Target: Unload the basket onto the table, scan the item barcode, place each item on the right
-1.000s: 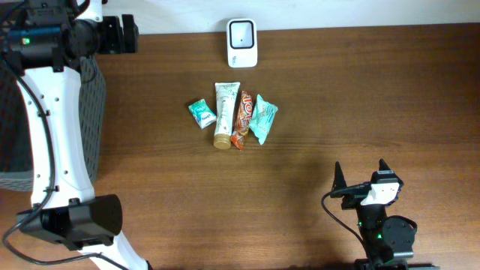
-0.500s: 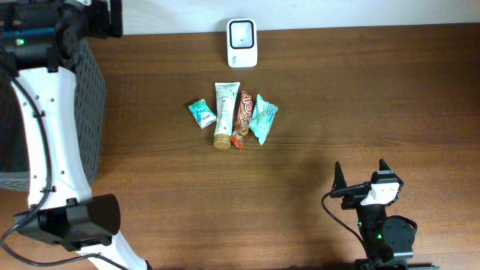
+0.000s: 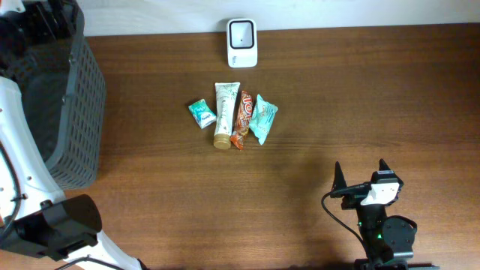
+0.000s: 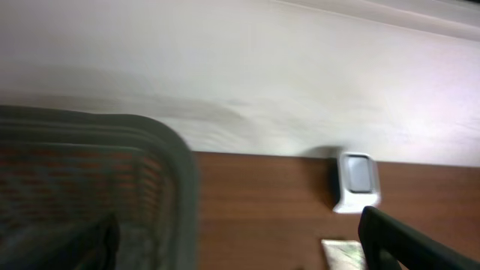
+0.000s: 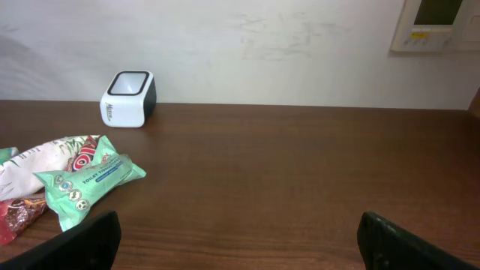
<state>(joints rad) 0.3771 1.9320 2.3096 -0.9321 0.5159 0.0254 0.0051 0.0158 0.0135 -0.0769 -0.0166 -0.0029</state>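
Note:
The white barcode scanner (image 3: 241, 43) stands at the table's back edge; it also shows in the left wrist view (image 4: 356, 182) and the right wrist view (image 5: 129, 98). In front of it lie a small teal packet (image 3: 202, 113), a white tube (image 3: 225, 114), a red candy wrapper (image 3: 242, 120) and a teal wipes pack (image 3: 262, 118). My right gripper (image 3: 360, 169) rests open near the front edge, well away from the items, with nothing between its fingers (image 5: 82, 240). My left gripper (image 4: 244, 247) is open and empty above the basket's rim, far left of the items.
A grey mesh basket (image 3: 79, 90) stands at the left side of the table, its rim (image 4: 176, 195) close under the left wrist camera. A white wall runs behind the table. Bare brown tabletop surrounds the item cluster.
The left arm has swung back and to the left, staying in the top-left of the overhead view and uncovering the basket. The right arm and the items have not moved.

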